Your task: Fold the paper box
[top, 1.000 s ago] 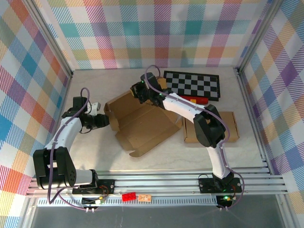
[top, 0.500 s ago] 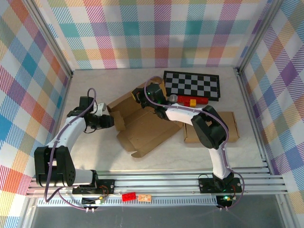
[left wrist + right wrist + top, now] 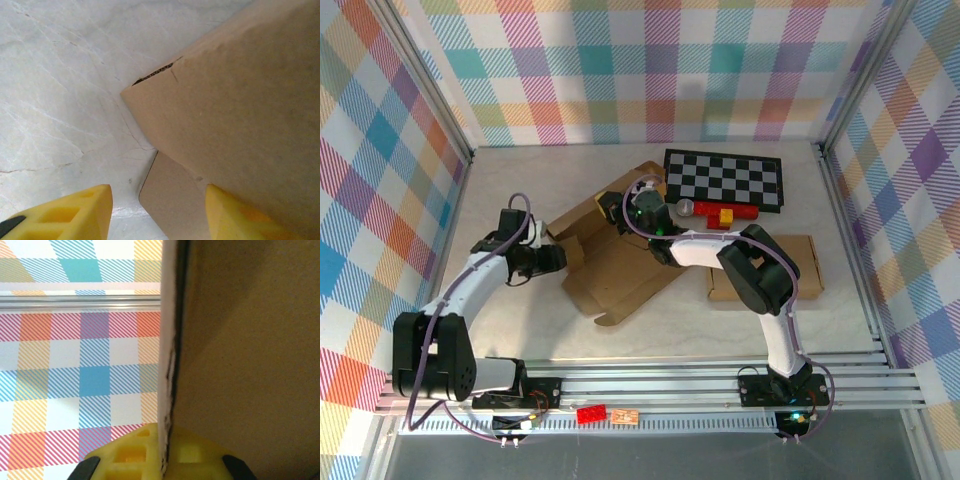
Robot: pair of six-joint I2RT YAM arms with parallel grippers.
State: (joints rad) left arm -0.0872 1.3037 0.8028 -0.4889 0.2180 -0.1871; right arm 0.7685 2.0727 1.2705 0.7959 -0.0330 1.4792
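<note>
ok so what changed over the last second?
The left gripper slid right to the paper box's left flap while its jaws widened, and cardboard now lies between its open fingers. The right gripper stayed shut on the far flap's edge and drew slightly nearer, uncovering more of the red block. The chessboard and the flat cardboard at right stayed put.

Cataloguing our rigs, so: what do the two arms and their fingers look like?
The left arm and right arm match: white links, black joints and bases, a thin purplish cable looping along each. The fingers are yellow plastic with moulded hollows.
</note>
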